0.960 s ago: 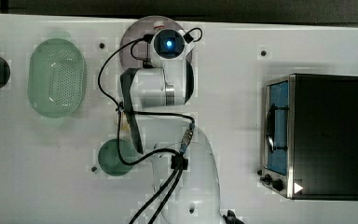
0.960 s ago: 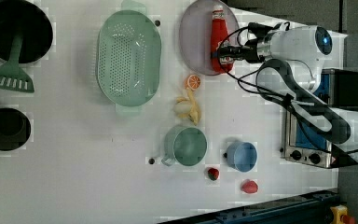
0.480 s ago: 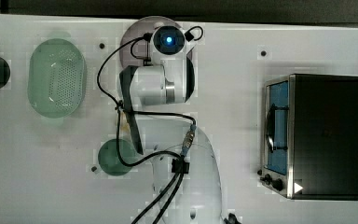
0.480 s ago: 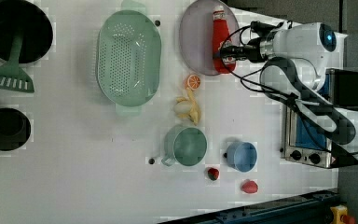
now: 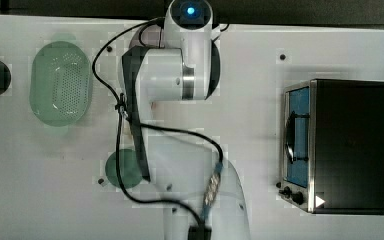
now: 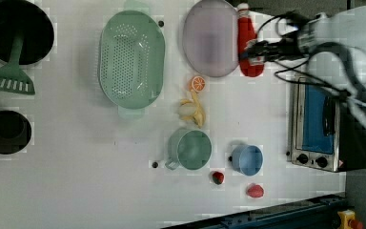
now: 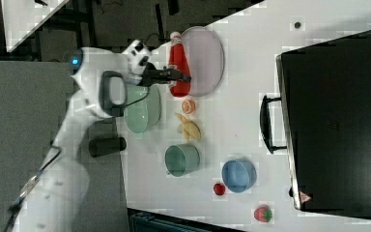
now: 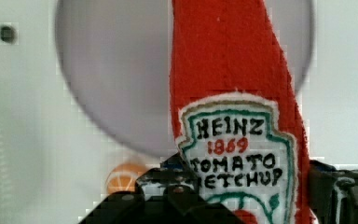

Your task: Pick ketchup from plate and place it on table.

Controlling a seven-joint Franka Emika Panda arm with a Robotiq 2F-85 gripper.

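Note:
The ketchup, a soft red bottle with a white cap and a Heinz label, hangs lengthwise over the right rim of the plate in the left view. My gripper is shut on its lower, labelled half, with a dark finger on each side. In the right view the ketchup is held at the left edge of the lilac-grey plate, with the gripper reaching across from the arm. The white table spreads below.
An orange slice and a banana lie just below the plate. A green perforated basket sits to the left view's left. A toaster oven, a green cup and a blue cup stand nearby.
My gripper has lifted the ketchup higher above the plate. The grip has stayed the same.

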